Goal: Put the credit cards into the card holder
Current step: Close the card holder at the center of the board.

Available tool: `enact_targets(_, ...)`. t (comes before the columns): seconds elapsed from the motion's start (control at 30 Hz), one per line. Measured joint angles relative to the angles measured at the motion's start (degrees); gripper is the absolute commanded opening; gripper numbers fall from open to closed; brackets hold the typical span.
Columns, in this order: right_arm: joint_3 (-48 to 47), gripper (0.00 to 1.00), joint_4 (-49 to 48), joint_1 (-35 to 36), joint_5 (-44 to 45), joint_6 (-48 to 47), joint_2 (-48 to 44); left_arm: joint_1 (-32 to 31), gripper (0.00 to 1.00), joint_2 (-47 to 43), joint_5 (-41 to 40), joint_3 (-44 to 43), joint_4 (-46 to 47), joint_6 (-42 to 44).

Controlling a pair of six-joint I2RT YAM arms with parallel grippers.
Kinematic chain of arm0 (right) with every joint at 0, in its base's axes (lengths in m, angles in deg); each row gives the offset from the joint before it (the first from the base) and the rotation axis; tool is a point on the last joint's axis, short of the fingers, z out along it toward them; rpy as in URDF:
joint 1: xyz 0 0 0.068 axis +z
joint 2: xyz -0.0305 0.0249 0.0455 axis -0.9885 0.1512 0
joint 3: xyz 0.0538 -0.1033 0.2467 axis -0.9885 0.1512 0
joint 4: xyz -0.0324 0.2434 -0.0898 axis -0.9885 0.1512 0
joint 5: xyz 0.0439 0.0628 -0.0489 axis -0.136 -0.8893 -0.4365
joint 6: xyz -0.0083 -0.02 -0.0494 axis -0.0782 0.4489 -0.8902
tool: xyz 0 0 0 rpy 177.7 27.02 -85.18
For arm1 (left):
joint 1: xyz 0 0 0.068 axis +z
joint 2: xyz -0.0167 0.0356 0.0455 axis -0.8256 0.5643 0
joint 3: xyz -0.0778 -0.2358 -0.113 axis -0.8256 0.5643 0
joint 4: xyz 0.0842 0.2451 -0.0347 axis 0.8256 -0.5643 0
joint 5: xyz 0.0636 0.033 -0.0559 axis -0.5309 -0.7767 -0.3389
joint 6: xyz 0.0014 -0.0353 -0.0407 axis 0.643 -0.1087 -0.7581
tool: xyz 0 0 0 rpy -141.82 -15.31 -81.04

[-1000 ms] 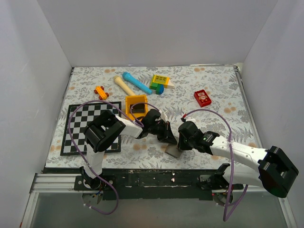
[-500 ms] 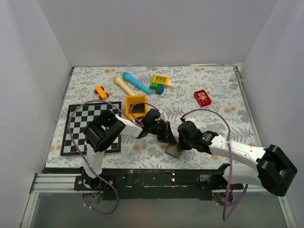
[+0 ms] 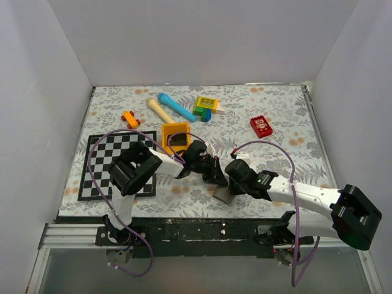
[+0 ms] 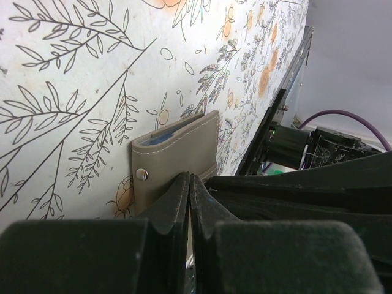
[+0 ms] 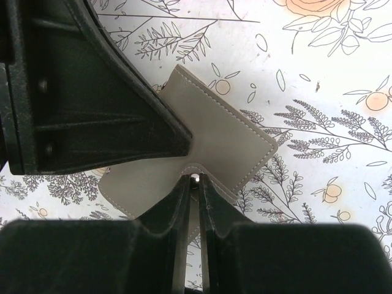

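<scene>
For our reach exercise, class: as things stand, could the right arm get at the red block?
Probably yes: the red block lies alone, with nothing between it and the right hand. But that hand seems to pinch the grey wallet, so it must let go first.

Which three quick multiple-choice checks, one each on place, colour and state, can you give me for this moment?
1. The card holder lies: A against the far wall; B on the floral cloth, toward its near edge; C off the table.
2. The small block at the far right is: A red; B green; C white.
3. The left gripper is: A wide open; B shut; C out of view.
Answers: 1 B, the top view shows it near the cloth's near edge; 2 A, it is red with white marks; 3 B, its fingers meet in the left wrist view.
</scene>
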Motion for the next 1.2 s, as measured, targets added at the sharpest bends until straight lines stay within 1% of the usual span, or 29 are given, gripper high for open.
enact_targets(0.3,-0.61,0.15,0.59,3.17,4.55,2.4,1.31,0.07,0.0,0.07,0.13,0.0,0.04,0.0)
enact_targets(0.87,1.36,0.15,-1.16,9.2,13.44,9.99,2.01,0.39,0.0,0.24,0.92,0.0,0.09,0.0)
enact_targets(1.2,1.6,0.14,-2.62,11.67,15.41,13.99,3.39,0.7,0.0,0.44,1.05,0.02,0.59,-0.11)
